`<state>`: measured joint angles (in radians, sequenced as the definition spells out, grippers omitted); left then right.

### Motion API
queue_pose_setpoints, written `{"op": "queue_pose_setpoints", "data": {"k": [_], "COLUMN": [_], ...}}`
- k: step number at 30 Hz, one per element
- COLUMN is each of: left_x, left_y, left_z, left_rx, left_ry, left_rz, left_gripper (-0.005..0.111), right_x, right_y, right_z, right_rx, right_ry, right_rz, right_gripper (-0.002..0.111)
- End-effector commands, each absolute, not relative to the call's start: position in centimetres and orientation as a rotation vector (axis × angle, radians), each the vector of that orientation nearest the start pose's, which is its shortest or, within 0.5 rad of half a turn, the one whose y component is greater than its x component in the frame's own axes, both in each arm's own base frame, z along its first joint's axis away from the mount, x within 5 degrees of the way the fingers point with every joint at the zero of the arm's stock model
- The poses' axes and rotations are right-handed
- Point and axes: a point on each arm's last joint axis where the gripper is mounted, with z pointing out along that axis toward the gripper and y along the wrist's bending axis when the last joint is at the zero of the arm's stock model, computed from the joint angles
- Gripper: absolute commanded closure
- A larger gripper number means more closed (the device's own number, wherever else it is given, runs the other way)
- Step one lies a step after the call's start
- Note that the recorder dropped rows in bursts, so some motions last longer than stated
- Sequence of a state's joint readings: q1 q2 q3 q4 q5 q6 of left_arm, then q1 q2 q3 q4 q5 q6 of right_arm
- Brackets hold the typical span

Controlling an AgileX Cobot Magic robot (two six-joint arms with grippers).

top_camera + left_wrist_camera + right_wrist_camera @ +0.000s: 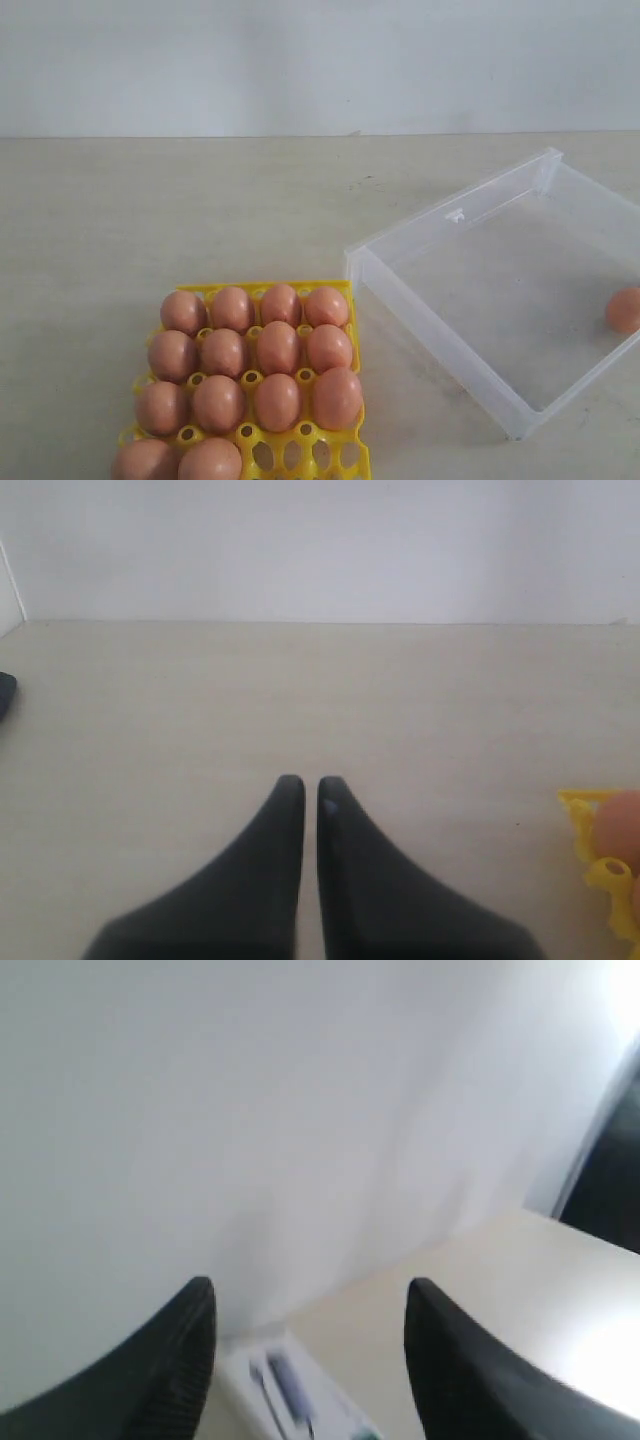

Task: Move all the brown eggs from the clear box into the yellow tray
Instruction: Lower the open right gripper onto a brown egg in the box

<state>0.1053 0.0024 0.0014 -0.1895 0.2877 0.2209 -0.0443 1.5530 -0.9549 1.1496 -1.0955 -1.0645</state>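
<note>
The yellow tray (300, 440) sits at the lower left of the exterior view and holds several brown eggs (278, 347) in rows. To its right lies the clear box (455, 215), with one brown egg (624, 309) inside near its right side. Neither gripper shows in the exterior view. In the left wrist view my left gripper (310, 783) is shut over bare table with nothing between its fingers; a corner of the yellow tray (607, 872) with an egg (620, 823) shows at the frame edge. My right gripper (310, 1290) stands open and empty, aimed at the pale wall.
A white wall runs behind the table in the exterior view. A dark object (5, 695) sits at the edge of the left wrist view. A white box-like item (285, 1390) lies between the right fingers, farther off, and a dark shape (610, 1180) stands by the wall.
</note>
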Motion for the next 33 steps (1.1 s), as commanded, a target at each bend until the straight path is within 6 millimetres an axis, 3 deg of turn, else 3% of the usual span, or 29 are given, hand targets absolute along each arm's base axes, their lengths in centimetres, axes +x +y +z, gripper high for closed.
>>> {"op": "queue_pose_setpoints", "data": {"k": [1, 3, 5, 6, 8, 11, 15, 20, 23, 26, 28, 33], "left_x": [5.5, 5.5, 5.5, 5.5, 5.5, 5.5, 5.5, 5.5, 5.5, 5.5, 5.5, 5.5], "left_y": [0.1, 0.1, 0.1, 0.1, 0.1, 0.1, 0.1, 0.1, 0.1, 0.1, 0.1, 0.1], "left_z": [18.8, 18.8, 18.8, 18.8, 18.8, 18.8, 18.8, 18.8, 18.8, 18.8, 18.8, 18.8], "left_rx": [-0.019, -0.019, -0.019, -0.019, -0.019, -0.019, -0.019, -0.019, -0.019, -0.019, -0.019, -0.019], "left_ry": [1.764, 1.764, 1.764, 1.764, 1.764, 1.764, 1.764, 1.764, 1.764, 1.764, 1.764, 1.764], "left_rz": [0.060, 0.060, 0.060, 0.060, 0.060, 0.060, 0.060, 0.060, 0.060, 0.060, 0.060, 0.060], "left_gripper": [0.103, 0.103, 0.103, 0.103, 0.103, 0.103, 0.103, 0.103, 0.103, 0.103, 0.103, 0.103], "right_x": [30.4, 32.5, 34.4, 34.4, 33.6, 31.0, 26.7, 26.9, 28.4, 28.6, 29.1, 31.8], "right_y": [-9.6, -7.1, -2.3, -0.1, 2.6, 3.3, 1.9, 0.9, 1.4, 1.7, 1.3, -1.2], "right_z": [36.3, 36.9, 35.6, 34.4, 32.0, 29.3, 27.7, 27.9, 28.2, 28.1, 27.5, 23.9], "right_rx": [0.738, 0.505, 0.002, -0.157, -0.347, -0.280, -0.144, -0.258, -0.316, -0.106, -0.102, 0.047], "right_ry": [0.860, 1.118, 1.542, 1.749, 2.014, 2.435, 2.925, 2.855, 2.700, 2.676, 2.687, 2.714], "right_rz": [-0.496, -0.331, -0.149, -0.116, -0.233, -0.346, -0.570, -0.740, -0.664, -0.578, -0.613, -0.611], "right_gripper": [0.058, 0.058, 0.058, 0.058, 0.058, 0.058, 0.058, 0.058, 0.058, 0.058, 0.058, 0.058]}}
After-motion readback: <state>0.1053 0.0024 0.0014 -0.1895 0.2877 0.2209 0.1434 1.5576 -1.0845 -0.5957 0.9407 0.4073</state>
